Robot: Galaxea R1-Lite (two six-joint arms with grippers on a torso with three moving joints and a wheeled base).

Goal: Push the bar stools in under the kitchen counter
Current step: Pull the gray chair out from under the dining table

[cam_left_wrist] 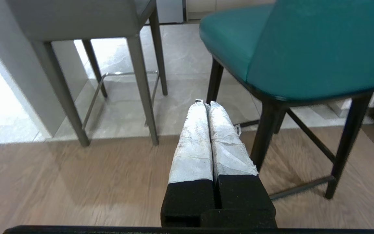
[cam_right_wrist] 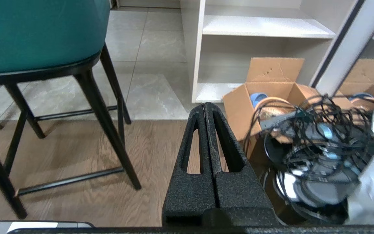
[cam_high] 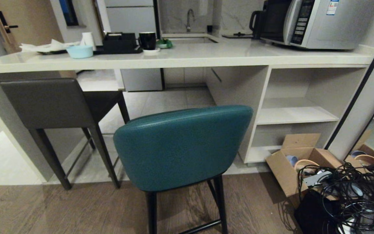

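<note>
Bar stools stand on the floor in front of the kitchen counter, whose top is the long pale surface [cam_high: 206, 55] running across the head view. The dark grey stool [cam_high: 49, 104] is at the surface's left end, its seat already reaching under the front edge and its back just below that edge; its rear legs rest near the line where the tiles meet the wooden floor [cam_high: 44, 208]. The teal stool [cam_high: 180, 148] sits out from the surface, near the middle of its front edge, with its curved back toward the camera and its slim black legs on the wood. The two stools are beside each other but apart.

On the surface are a light blue bowl [cam_high: 80, 51], a black mug [cam_high: 147, 40], a black tray [cam_high: 119, 44] and, at the right end, a microwave [cam_high: 317, 22]. Open shelves [cam_high: 294, 113] fill the space under the right end. An open cardboard box [cam_high: 299, 162] and a tangle of black cables [cam_high: 352, 191] lie on the floor beside them.

Left end effector [cam_left_wrist: 205, 102] hangs low above the floor between the two stools, touching neither, its white-wrapped fingers pressed together. Right end effector [cam_right_wrist: 205, 105] is low to the right of the teal stool, near the cables, its black fingers together with nothing between them.
</note>
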